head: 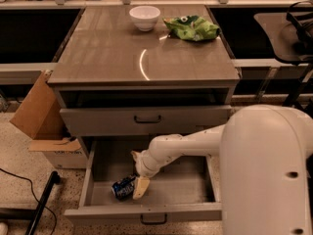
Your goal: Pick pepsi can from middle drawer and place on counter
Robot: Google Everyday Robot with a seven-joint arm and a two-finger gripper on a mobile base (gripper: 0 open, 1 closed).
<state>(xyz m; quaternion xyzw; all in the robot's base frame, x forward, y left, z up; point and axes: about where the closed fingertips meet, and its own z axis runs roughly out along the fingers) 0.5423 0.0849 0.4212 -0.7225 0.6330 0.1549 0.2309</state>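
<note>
Hanging in the middle drawer (188, 182), one end effector (139, 186) flanks one pepsi can (123, 187), grip unclear.

no readable text (pepsi can (123, 187) marks illegible), fingers (141, 187) beside can

On the desk (122, 58), the white bowl (145, 17) at 12 o'clock and the green snack bag (191, 27) at 1 o'clock crowd the far edge; the centre and near half lie open. Inside the middle drawer (188, 187), the tool (141, 182) sits at 7 o'clock, just beside the pepsi can (123, 187), and the arm (186, 143) crosses in from 3 o'clock. The floor's right part is free. The shut drawer front (146, 119) stands above the drawer's back at 12 o'clock.
</note>
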